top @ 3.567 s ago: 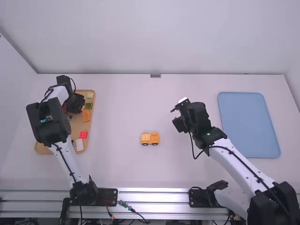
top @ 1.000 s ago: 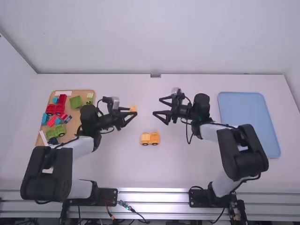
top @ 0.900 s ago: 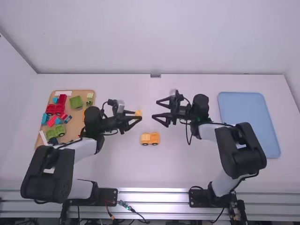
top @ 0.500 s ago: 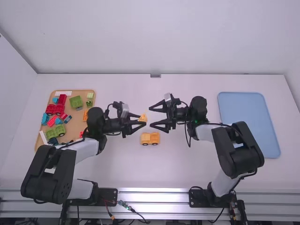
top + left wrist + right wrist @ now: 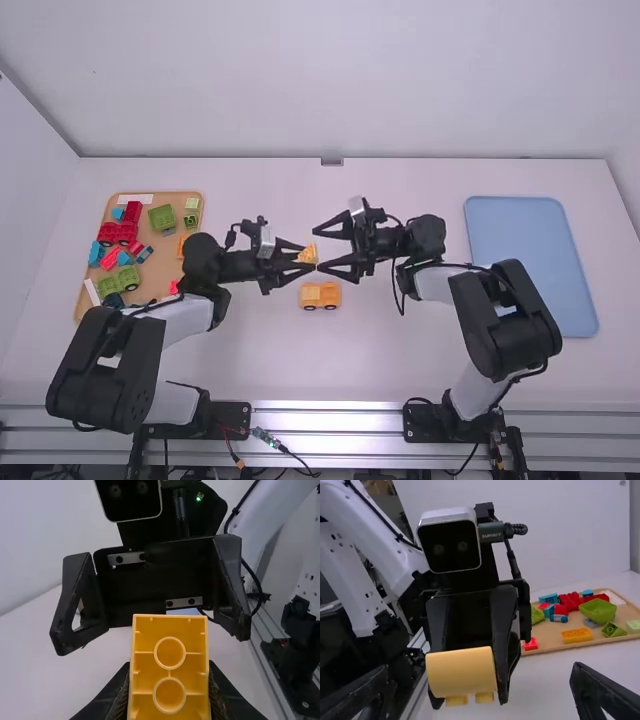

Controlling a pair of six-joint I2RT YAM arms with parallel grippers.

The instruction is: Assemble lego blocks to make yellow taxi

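Observation:
Shut on a yellow curved block (image 5: 308, 254), my left gripper (image 5: 306, 256) is above the table's middle. In the left wrist view the yellow block (image 5: 170, 665), its hollow underside showing, is between the fingers of the left gripper (image 5: 169, 692). Facing it from the right, my right gripper (image 5: 322, 249) stands open, its fingers either side of the block but apart from it. In the right wrist view the block's smooth curved side (image 5: 461, 671) faces the wide gap of the right gripper (image 5: 482, 690). The yellow wheeled taxi base (image 5: 320, 296) rests on the table, just nearer the arms.
At the left lies a tan tray (image 5: 150, 282) with red, green, blue and orange pieces, among them an orange brick (image 5: 577, 635). A blue tray (image 5: 531, 266) lies at the right. The two grippers are close together over the table (image 5: 400, 370).
The left gripper came from the tan tray to the middle with the yellow block. The right gripper moved left, turned toward it, and recently edged closer. The wheeled base stayed put.

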